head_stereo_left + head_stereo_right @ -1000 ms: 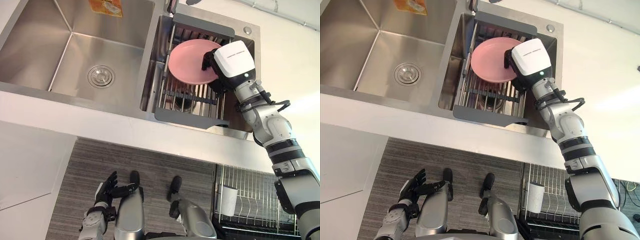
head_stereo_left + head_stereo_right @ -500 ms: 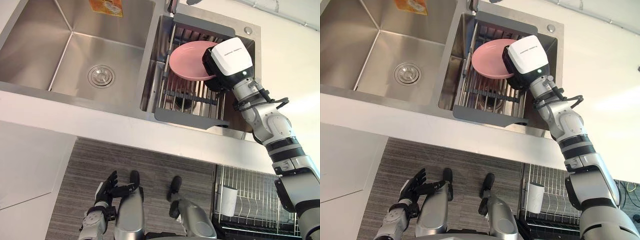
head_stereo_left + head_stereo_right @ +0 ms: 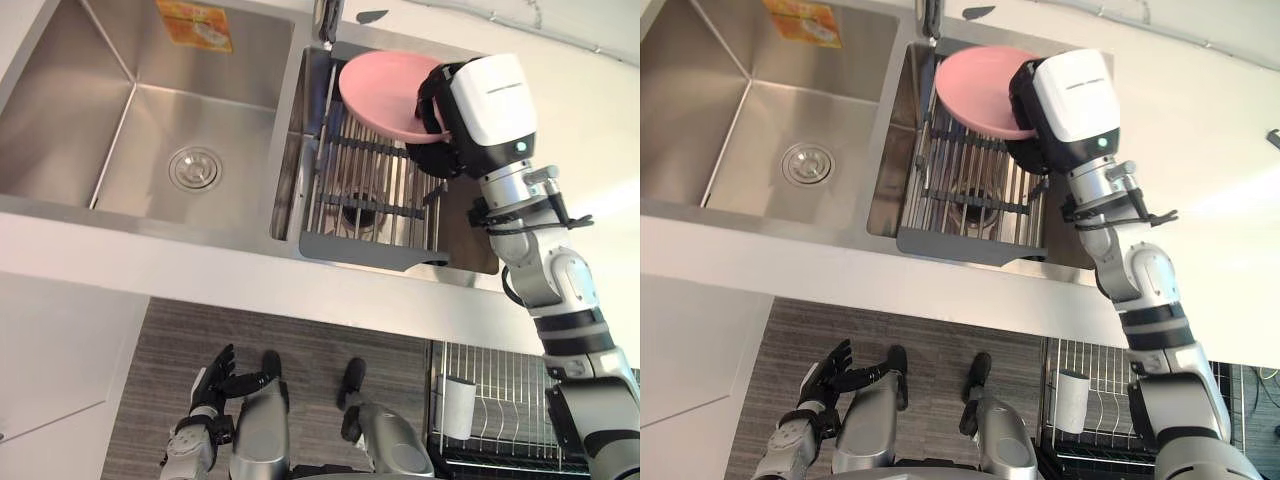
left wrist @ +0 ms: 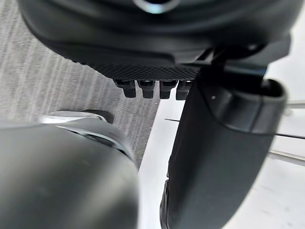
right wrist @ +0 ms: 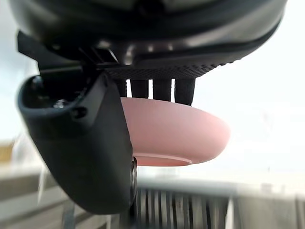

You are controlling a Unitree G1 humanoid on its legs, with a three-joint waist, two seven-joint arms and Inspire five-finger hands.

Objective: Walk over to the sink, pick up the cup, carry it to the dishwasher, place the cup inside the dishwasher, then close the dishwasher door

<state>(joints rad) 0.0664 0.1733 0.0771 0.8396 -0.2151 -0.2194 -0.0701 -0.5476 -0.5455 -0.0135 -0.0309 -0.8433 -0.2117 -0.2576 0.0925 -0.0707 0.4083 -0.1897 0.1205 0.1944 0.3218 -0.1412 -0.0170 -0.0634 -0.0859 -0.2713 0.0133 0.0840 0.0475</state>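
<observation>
A pink shallow plate (image 3: 378, 88) hangs tilted above the far end of the grey drying rack (image 3: 360, 246) in the sink's right basin. My right hand (image 3: 437, 118) is shut on its right rim; in the right wrist view the thumb (image 5: 83, 143) lies on one face of the plate (image 5: 176, 133) and the fingers curl behind it. I see no cup in the sink. Beside my leg, my left hand (image 3: 211, 384) hangs open and holds nothing.
The large left basin (image 3: 120, 110) has a round drain (image 3: 195, 168). A tap (image 3: 325, 18) stands at the back between the basins. The white counter edge (image 3: 250, 285) runs across below the sink. At lower right a wire dishwasher rack (image 3: 510, 400) holds a white cup (image 3: 458, 402).
My right hand has lifted the pink plate off the rack and carried it up toward the far edge of the basin. The view has shifted a little. The left hand stayed still.
</observation>
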